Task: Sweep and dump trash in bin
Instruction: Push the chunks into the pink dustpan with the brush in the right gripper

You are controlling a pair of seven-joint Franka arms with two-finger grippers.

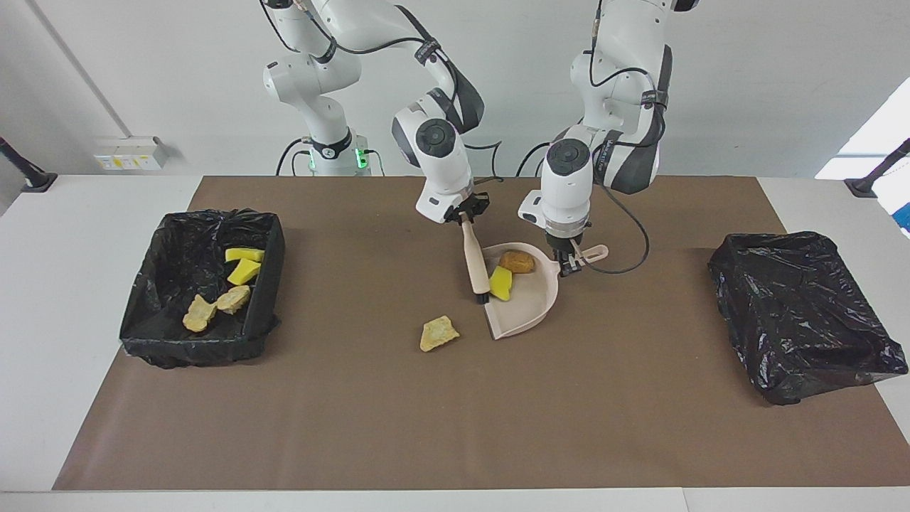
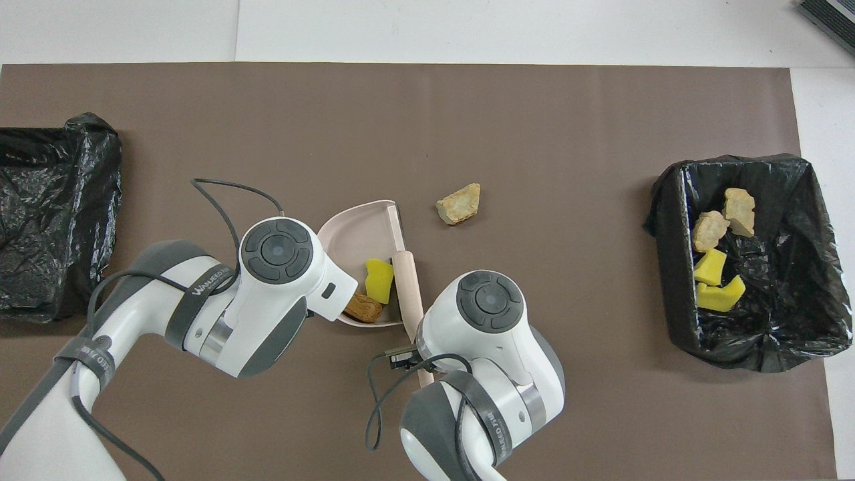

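A beige dustpan [image 1: 530, 306] [image 2: 354, 230] lies mid-table with its mouth toward the right arm's end. In it sit a yellow sponge chunk [image 1: 501, 283] [image 2: 379, 279] and an orange-brown lump [image 1: 517, 262] [image 2: 363, 308]. My left gripper [image 1: 571, 262] is shut on the dustpan's handle. My right gripper [image 1: 466, 213] is shut on the brush [image 1: 473, 256] [image 2: 407, 280], whose bristles rest at the pan's mouth against the sponge. One tan chunk [image 1: 439, 333] [image 2: 458, 204] lies on the mat just outside the mouth, farther from the robots. The black-lined bin [image 1: 192, 345] [image 2: 755, 351] at the right arm's end holds two yellow and two tan scraps.
A second bin [image 1: 803, 313] [image 2: 53, 214] wrapped in black bag stands at the left arm's end of the brown mat [image 1: 455, 427]. In the overhead view both wrists cover their own fingers.
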